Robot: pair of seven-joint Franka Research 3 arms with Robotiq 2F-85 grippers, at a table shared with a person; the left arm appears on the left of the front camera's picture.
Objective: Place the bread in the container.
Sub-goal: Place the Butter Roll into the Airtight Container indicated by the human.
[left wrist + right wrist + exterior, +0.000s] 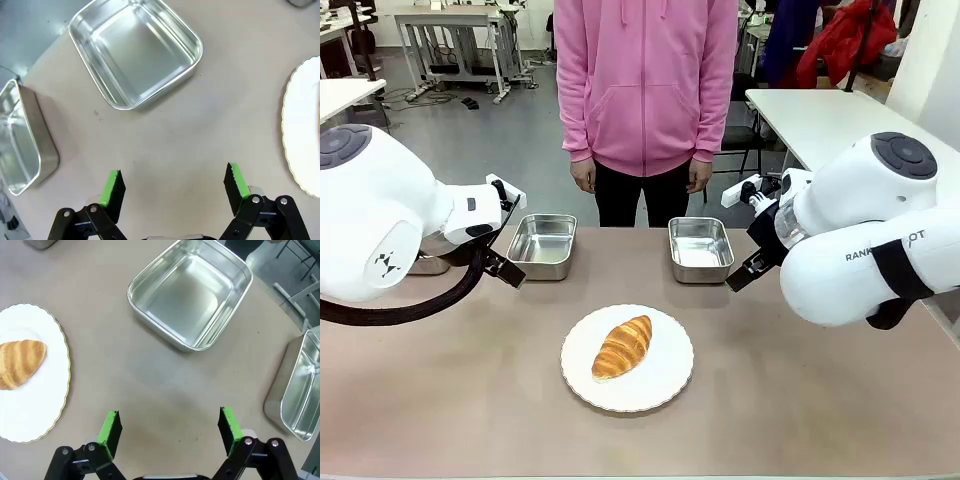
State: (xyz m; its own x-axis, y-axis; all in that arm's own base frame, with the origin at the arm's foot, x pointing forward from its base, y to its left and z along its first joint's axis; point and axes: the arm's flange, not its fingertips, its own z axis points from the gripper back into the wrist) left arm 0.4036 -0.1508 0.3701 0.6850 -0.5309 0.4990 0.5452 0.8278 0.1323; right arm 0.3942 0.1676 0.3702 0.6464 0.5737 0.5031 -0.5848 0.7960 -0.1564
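- Bread (622,346) sits on the white plate (665,390), mid-tabletop (820,410). It's not in any pan yet.
- Its long axis runs diagonally in the front view, near-left tip to far-right tip.
- Left end effector (173,180): released, fingers wide, nothing between them, over bare tabletop. The plate rim is at the right edge of its wrist view, with the inner left container (135,50) ahead.
- Right end effector (169,422): also released and empty. In its wrist view the bread lies off to the left of the fingers, well apart, and the inner right container (192,295) is ahead.
- We judge the arms about equally far from the bread, which lies between them.
- Whichever arm goes has to swing inward to the plate, then roll the wrist so the fingers close across the short axis.
- All four containers are empty, two beyond the plate and one farther out on each side. We can't tell which one is meant.
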